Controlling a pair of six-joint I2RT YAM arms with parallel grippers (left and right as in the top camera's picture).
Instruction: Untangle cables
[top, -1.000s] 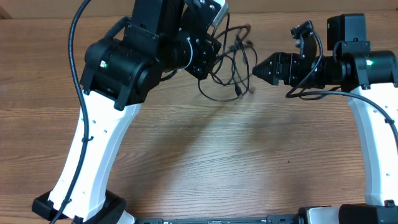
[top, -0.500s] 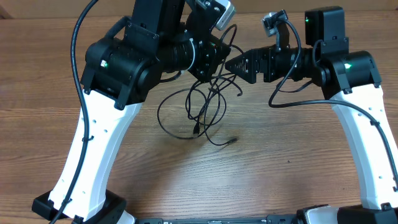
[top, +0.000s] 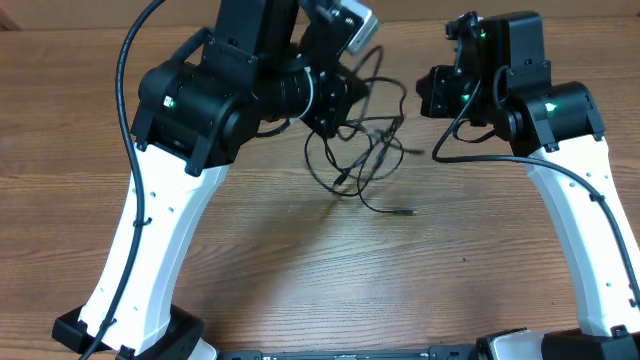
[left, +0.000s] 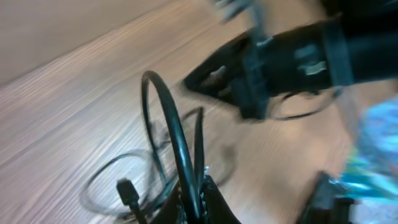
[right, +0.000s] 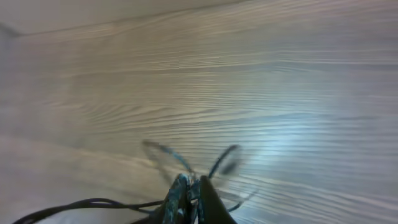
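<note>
You can see the left gripper's black tips from overhead, at the cables. Both wrist views are motion-blurred, and each cuts its own fingers off at the bottom edge.

In the left wrist view your left gripper (left: 196, 202) is clenched on the cables (left: 177, 134). One thick black loop rises straight up from between the fingers and arcs over to their left. A small black plug (left: 124, 186) lies low, left of the fingers, with thin loops behind it too smeared to count. Beyond the fingers, up and to the right, the pointed black right gripper (left: 205, 78) faces the loop.

In the right wrist view your right gripper (right: 191, 190) has its fingers pressed together. Two faint strands of cables (right: 166, 154) fan out beyond the tips, clear of them, and the gripper is empty. A thicker black wire (right: 68, 204) runs off low, left of the fingers.

Overhead, the cables (top: 372, 152) are thin black cords in a loose tangle of overlapping loops. They lie between the two grippers and below them, over the wooden table (top: 300, 270). One loop arcs toward the right gripper (top: 428, 92). One free end (top: 408, 212) trails out nearest you, apart from both sets of fingers.
</note>
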